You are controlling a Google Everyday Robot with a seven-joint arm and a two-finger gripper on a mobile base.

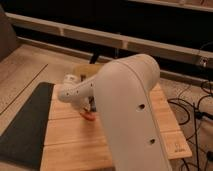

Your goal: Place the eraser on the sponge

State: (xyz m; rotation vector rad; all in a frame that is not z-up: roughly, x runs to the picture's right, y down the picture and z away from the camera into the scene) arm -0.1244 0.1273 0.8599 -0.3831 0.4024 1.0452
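My white arm (127, 110) fills the middle of the camera view and covers much of the wooden table (70, 140). Its wrist (75, 92) reaches to the left over the table's back part. The gripper (91, 104) shows only as a dark piece under the wrist, just above the table. An orange pen (87, 115) pokes out from beneath it. The eraser and the sponge are hidden behind the arm or out of view.
A dark mat (25, 125) lies along the table's left side. A tan object (82, 69) stands behind the wrist at the table's back edge. Cables (195, 107) run over the floor on the right. A light railing (100, 40) crosses the back.
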